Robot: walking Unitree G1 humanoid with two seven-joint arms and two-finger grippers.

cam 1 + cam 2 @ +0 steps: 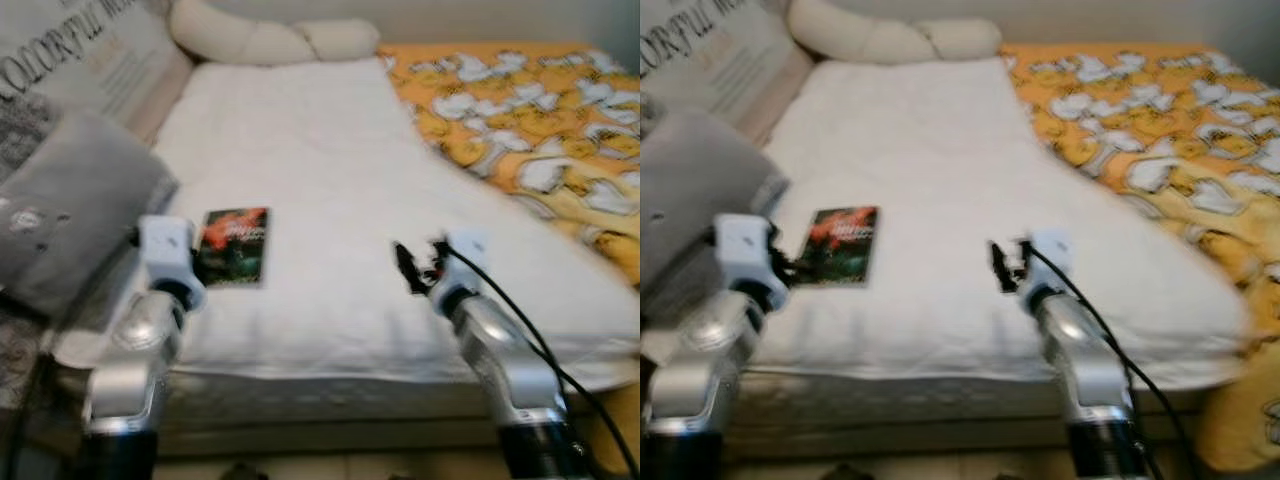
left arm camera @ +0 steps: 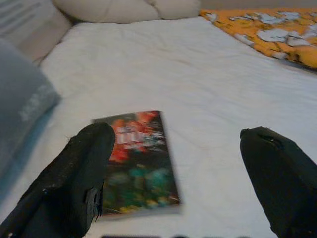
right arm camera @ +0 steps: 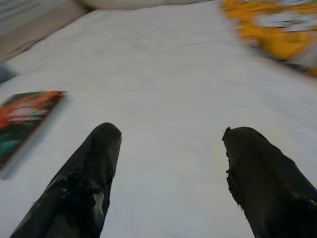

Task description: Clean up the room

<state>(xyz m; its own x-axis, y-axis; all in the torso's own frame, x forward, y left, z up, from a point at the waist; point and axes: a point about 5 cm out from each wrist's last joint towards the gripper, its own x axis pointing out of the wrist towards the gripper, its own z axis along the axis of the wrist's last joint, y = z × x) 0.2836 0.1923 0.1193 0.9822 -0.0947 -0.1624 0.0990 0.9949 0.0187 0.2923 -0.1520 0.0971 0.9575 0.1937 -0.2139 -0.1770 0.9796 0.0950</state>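
Note:
A small book with a dark red and green cover lies flat on the white bed sheet, near the bed's left front. My left gripper is open just short of the book, and one black finger overlaps its near corner. The left wrist sits right beside the book. My right gripper is open over bare sheet near the bed's front edge, well to the right of the book. Neither gripper holds anything.
A grey pillow lies at the left edge, close to my left arm. Cream pillows rest at the head of the bed. An orange patterned duvet covers the right side. A printed cushion leans at the far left.

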